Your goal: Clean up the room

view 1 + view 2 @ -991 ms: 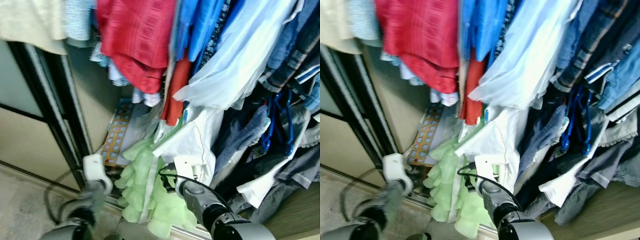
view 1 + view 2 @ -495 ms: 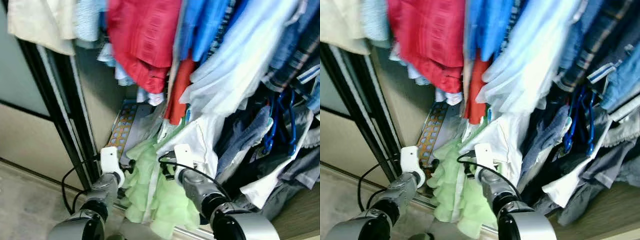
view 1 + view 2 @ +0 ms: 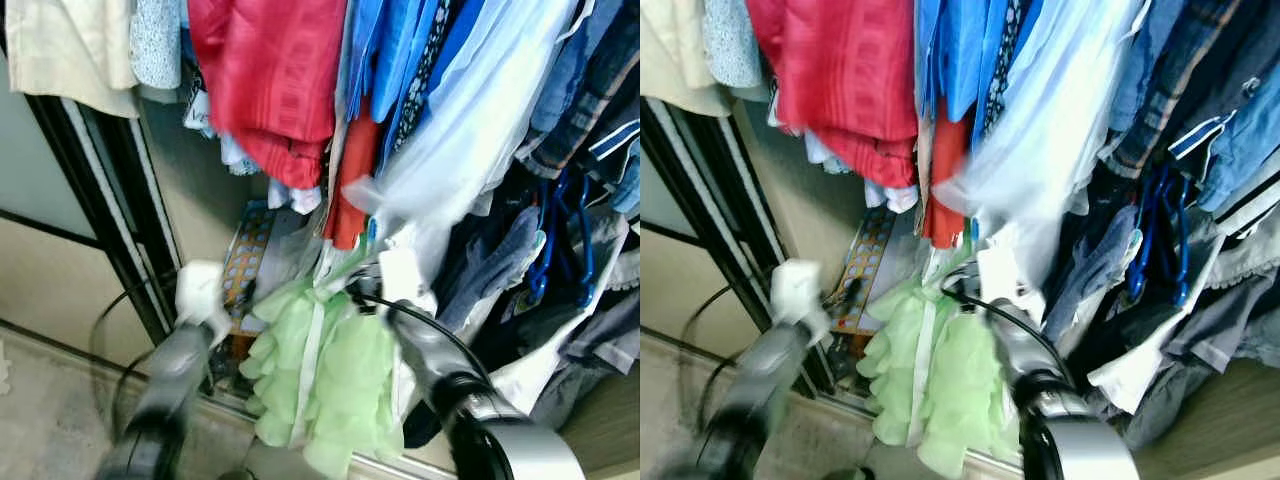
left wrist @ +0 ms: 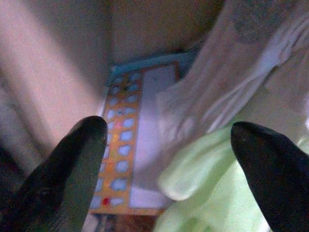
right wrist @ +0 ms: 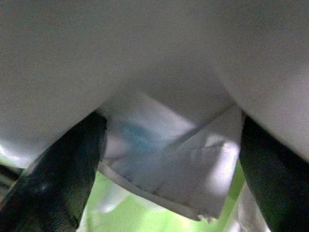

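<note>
1. Both arms have pushed deeper into the wardrobe since a second ago: the right gripper (image 5: 169,159) has gone from the hem of the white shirt (image 3: 415,265) up into its folds, and the left gripper (image 4: 169,145) has risen from near the foot of the black door frame (image 3: 95,190).
2. The right gripper is spread, not clenched. White cloth lies between and just beyond its two fingers, and pale fabric presses close over them; nothing is pinched yet.
3. The left gripper is likewise released and empty. Ahead of it lies a patterned board with blue squares and an orange border (image 4: 123,150); the light green ruffled garment (image 3: 320,380) sags just beside its right finger.
4. The task's clutter, as I judge it, is the green garment and the white shirt, which hang low between the two grippers and spill toward the sliding-door track.
5. Risks from here:
   - Closing the right fingers blind could catch several layers at once and, on a pull, drag a neighbouring pale blue shirt (image 3: 480,130) off its hanger.
   - The black cable (image 3: 420,320) looping along the right forearm could snag on the blue hangers (image 3: 560,240) nearby.
   - The left arm, close to the door frame, could knock it or trap the green ruffles against the track.
</note>
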Robot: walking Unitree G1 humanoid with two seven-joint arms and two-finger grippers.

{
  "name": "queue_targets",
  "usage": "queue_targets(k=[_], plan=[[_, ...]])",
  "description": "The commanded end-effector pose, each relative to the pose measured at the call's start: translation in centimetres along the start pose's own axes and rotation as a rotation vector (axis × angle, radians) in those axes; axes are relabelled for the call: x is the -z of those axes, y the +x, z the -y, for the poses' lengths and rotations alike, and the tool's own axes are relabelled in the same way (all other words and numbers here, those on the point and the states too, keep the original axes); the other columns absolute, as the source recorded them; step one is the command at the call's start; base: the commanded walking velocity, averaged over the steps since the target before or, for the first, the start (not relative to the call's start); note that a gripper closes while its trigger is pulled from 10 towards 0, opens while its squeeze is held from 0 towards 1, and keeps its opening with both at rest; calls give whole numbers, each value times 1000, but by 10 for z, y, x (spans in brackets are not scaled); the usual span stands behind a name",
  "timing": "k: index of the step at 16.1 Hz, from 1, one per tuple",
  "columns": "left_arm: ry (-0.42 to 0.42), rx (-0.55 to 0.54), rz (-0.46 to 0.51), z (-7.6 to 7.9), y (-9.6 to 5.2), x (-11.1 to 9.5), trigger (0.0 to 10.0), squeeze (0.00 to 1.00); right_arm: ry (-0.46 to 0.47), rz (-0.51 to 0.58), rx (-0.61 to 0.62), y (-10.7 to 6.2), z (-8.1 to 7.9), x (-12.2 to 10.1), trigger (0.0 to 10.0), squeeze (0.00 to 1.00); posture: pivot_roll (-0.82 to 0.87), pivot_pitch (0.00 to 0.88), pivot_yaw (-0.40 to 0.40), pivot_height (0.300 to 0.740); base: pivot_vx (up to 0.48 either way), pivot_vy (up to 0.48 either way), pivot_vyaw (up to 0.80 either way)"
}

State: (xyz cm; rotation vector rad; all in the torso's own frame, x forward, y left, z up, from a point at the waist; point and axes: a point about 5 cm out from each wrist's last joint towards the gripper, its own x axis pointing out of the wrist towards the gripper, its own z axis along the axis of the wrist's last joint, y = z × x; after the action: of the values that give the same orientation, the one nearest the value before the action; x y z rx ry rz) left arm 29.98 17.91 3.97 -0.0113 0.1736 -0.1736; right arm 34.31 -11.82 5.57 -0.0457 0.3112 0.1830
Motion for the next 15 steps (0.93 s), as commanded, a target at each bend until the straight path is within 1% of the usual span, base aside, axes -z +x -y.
queue_targets(k=[1,2,3,4,5,6,7,8,9,10,11,12,13,14,15], plan=[[-11,47,12,8,-7,-1,10000,0,-7,29,17,-5,9,0,10000,0,159,0,-77,740,0,0,0],[6,68,44,10,-25,-3,10000,0,-22,44,36,-13,16,5,10000,0,157,0,-80,740,0,0,0],[21,68,68,12,-43,-5,10000,0,-34,67,40,-23,20,7,10000,0,158,0,-80,740,0,0,0],[41,56,87,11,-58,-10,10000,0,-62,90,72,-32,26,5,10000,0,159,0,-78,740,0,0,0],[55,34,111,10,-73,-18,10000,0,-45,98,67,-43,29,3,10000,0,160,0,-79,740,0,0,0],[68,16,125,9,-82,-22,10000,0,-34,99,46,-52,31,4,10000,0,161,0,-83,740,0,0,0],[124,-2,99,7,-97,-28,10000,0,-51,110,19,-71,34,7,10000,0,163,0,-85,740,0,0,0],[216,-1,117,5,-106,-32,10000,0,-61,130,-8,-87,38,9,10000,0,162,0,-85,740,0,0,0],[264,20,125,5,-113,-36,10000,0,-74,136,-10,-99,42,10,10000,0,156,0,-87,740,0,0,0],[224,-11,121,4,-120,-38,10000,0,-70,133,2,-113,48,10,10000,0,151,0,-88,740,0,0,0],[172,-32,127,6,-125,-44,10000,0,-87,123,13,-125,53,6,10000,0,150,0,-89,740,0,0,0],[169,4,153,11,-128,-53,10000,0,-109,122,12,-133,56,-2,10000,0,151,0,-85,740,0,0,0],[180,43,142,15,-128,-58,10000,0,-137,126,-2,-137,55,-11,10000,0,150,0,-83,740,0,0,0],[198,78,148,16,-127,-62,10000,0,-176,150,-40,-138,50,-21,10000,0,144,0,-72,740,0,0,0],[216,139,144,18,-122,-63,10000,0,-199,183,-79,-134,43,-32,10000,0,138,0,-62,740,0,0,0]])
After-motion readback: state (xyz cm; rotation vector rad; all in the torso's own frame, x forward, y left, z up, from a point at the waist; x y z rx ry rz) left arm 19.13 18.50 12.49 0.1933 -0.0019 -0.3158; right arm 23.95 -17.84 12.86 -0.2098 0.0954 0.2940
